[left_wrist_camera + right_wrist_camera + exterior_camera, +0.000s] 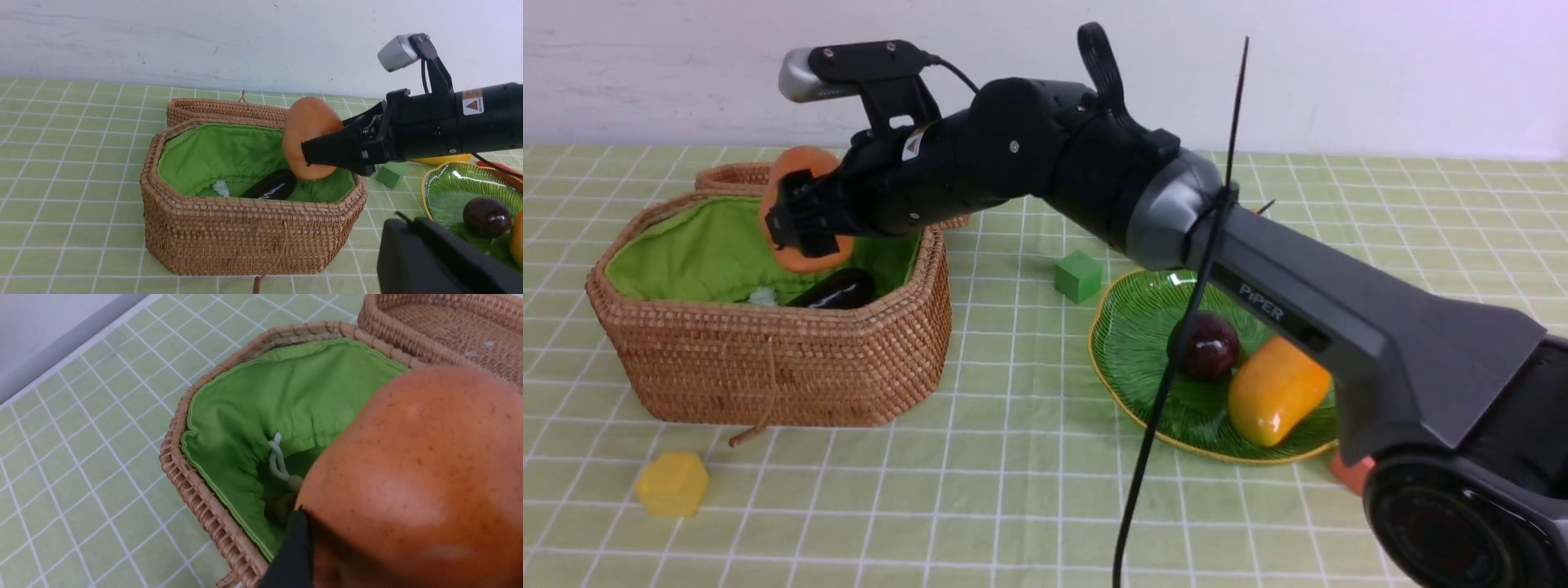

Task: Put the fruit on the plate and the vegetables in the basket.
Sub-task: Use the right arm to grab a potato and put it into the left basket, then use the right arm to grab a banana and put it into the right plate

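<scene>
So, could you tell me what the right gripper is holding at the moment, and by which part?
The right gripper holds the potato, open wide around its middle so both ends stick out above and below the jaws, over the open basket.

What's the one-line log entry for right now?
right gripper: open wide around potato | potato: held over basket | eggplant: in basket | mango, purple fruit: on plate
</scene>
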